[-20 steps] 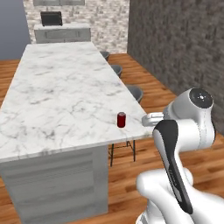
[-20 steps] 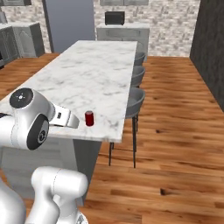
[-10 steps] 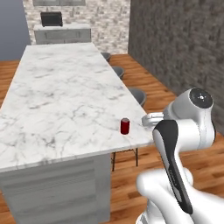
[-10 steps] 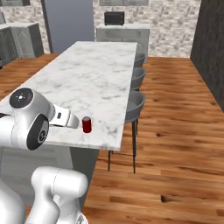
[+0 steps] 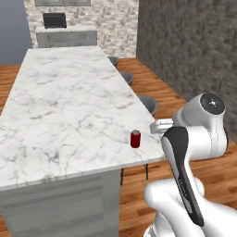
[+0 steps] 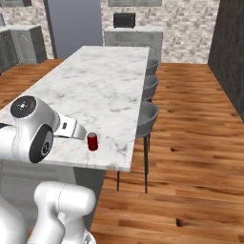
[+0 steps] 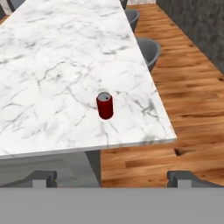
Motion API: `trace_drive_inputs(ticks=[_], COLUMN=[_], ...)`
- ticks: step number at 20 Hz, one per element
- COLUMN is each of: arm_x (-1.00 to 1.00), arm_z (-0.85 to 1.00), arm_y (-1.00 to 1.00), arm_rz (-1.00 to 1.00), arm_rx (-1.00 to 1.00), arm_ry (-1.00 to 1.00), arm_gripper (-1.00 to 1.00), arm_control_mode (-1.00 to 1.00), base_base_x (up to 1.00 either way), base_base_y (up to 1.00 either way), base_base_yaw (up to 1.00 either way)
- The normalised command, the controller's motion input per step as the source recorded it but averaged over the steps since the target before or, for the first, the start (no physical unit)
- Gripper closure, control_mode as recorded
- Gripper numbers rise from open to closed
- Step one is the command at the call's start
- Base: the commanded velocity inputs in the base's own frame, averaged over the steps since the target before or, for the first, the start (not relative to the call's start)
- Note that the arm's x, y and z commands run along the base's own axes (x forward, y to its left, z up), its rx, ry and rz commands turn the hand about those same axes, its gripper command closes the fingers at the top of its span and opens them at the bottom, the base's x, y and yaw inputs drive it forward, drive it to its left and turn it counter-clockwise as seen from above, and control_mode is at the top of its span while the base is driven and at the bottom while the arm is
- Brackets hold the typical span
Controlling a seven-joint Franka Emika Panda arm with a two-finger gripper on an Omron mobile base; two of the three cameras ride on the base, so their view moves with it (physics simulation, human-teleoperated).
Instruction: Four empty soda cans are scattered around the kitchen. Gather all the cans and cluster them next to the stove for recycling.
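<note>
Red and silver-topped, one soda can stands upright on the white marble island counter, near the corner of the counter closest to the robot and close to the long edge where the stools are. Nothing touches the can; bare marble is all around it. From the hand camera the can is in the middle, well ahead of the gripper, whose two dark fingertips stand wide apart at the bottom with nothing between them. The gripper is not over the can; it is back from the counter's near edge. Beside the counter, grey stools stand in a row on the wood floor. At the far end, a black microwave sits on another counter before the stone-brick wall. A dark wall closes that side of the room.
</note>
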Motion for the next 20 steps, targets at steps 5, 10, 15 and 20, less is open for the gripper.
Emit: trace_drive_inputs(ticks=[5, 10, 15, 20], arm_x=[0.00, 0.03, 0.01, 0.04], arm_z=[0.00, 0.00, 0.00, 0.00], arm_y=[0.00, 0.17, 0.05, 0.00], arm_rz=[0.00, 0.00, 0.00, 0.00], arm_rx=[0.00, -0.05, -0.04, 0.00], arm_ry=[0.00, 0.33, 0.28, 0.13], arm_gripper=[-1.00, -1.00, -1.00, -1.00], arm_control_mode=[1.00, -1.00, -1.00, -1.00], base_base_x=[0.17, 0.00, 0.00, 0.00], base_base_y=[0.25, 0.00, 0.00, 0.00], base_base_yaw=[0.00, 0.00, 0.00, 0.00])
